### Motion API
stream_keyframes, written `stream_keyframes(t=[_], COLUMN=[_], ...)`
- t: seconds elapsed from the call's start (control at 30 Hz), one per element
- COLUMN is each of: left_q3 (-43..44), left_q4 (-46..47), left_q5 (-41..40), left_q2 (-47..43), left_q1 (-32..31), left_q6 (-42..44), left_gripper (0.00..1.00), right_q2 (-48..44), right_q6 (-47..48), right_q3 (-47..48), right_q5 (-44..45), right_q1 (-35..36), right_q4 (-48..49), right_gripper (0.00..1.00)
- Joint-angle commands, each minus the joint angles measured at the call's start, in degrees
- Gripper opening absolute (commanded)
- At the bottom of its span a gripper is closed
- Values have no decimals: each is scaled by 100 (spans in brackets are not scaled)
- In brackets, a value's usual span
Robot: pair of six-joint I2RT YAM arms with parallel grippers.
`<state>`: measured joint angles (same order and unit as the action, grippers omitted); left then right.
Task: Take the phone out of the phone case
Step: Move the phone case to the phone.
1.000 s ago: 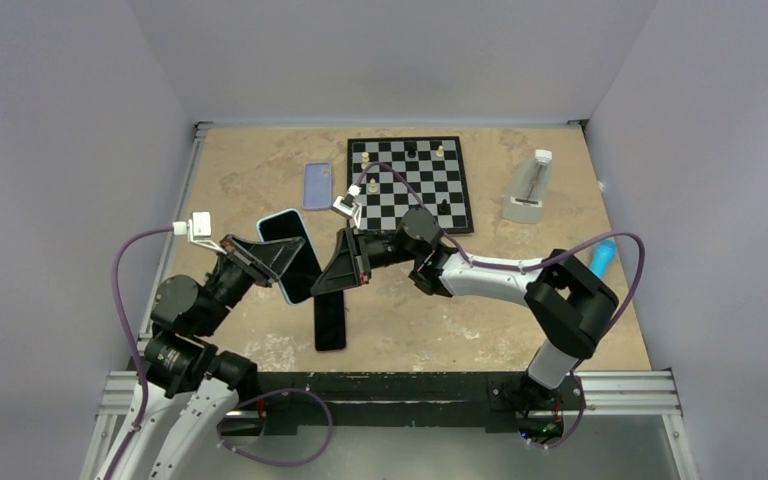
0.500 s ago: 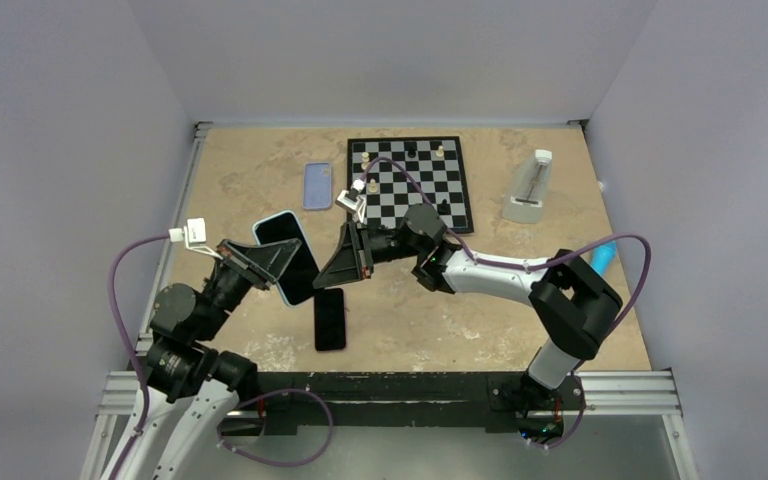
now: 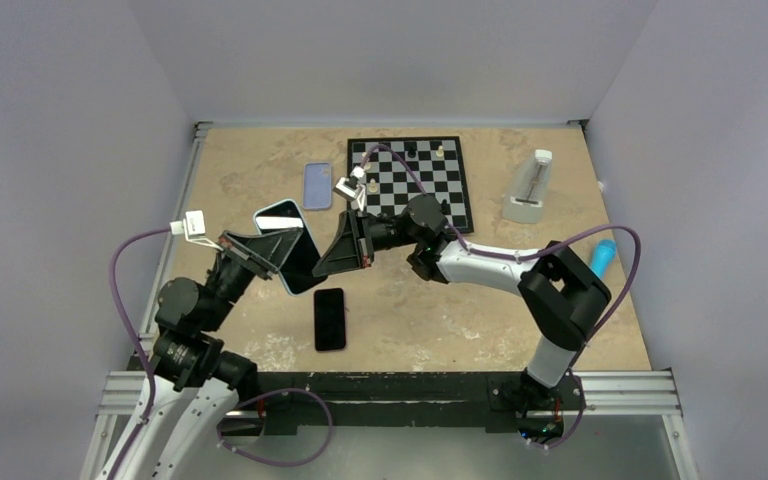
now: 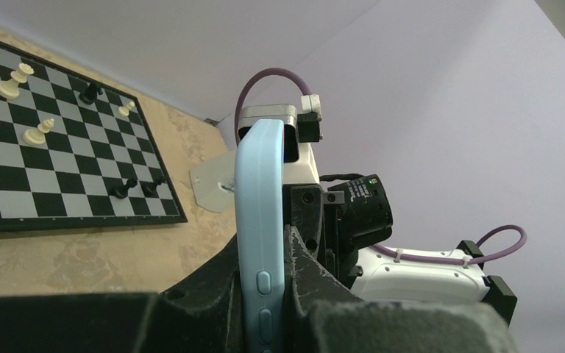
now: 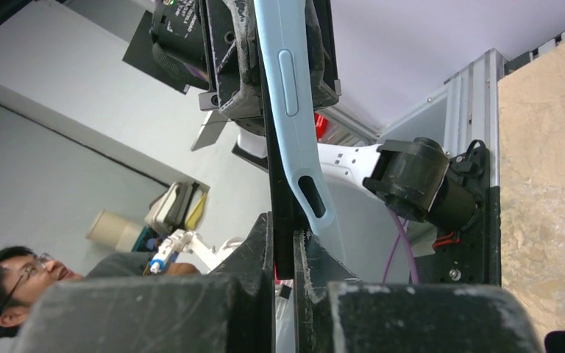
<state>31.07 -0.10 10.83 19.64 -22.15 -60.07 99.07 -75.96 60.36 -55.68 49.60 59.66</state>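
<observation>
The light blue phone case (image 3: 272,210) with the black phone (image 3: 300,262) in it is held above the table between both grippers. My left gripper (image 3: 282,250) is shut on the case's edge; the left wrist view shows the blue edge (image 4: 261,213) with its buttons clamped in my left gripper (image 4: 263,290). My right gripper (image 3: 322,266) is shut on the phone's opposite edge. In the right wrist view my right gripper (image 5: 283,257) pinches the black phone (image 5: 279,213), and the blue case (image 5: 294,110) bends away from it near the fingers.
A second black phone (image 3: 329,318) lies flat on the table below the grippers. A lilac case (image 3: 317,185) lies beside a chessboard (image 3: 460,180) with a few pieces. A white metronome (image 3: 528,188) and a blue object (image 3: 603,257) are at the right.
Both grippers have carried the cased phone a little farther from the near edge and turned it. The right gripper no longer covers the black phone lying on the table.
</observation>
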Motion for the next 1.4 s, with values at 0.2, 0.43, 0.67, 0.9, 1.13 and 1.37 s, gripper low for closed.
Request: stream_keyframes(t=[0.2,0.43,0.67,0.9,1.13,1.37], left_q3=[818,1180,1400,1387,1288,1123], left_q4=[-2351,-3388,-3739,-3647,-2784,-2694], left_q5=[916,139,-174,-571,-114,-36], left_q2=[-175,-622,-848,-1006,-615,-454], left_q1=[-263,-262,-261,-263,-263,-263], left_q6=[1015,1579,1677,1690,1421,1218], left_gripper=[50,67,64,61,61,53], right_q2=[131,205,207,52,-120,-291], right_q6=[-794,-1114,-975,-899,-915,-913], right_q3=[357,118,77,-253,-376,-430], right_q5=[1245,1393,1372,1335,1290,1313], right_q1=[113,39,-40,-160,-203,-239], right_q4=[939,1413,1206,1155,1223,1162], right_gripper=[0,0,0,0,0,0])
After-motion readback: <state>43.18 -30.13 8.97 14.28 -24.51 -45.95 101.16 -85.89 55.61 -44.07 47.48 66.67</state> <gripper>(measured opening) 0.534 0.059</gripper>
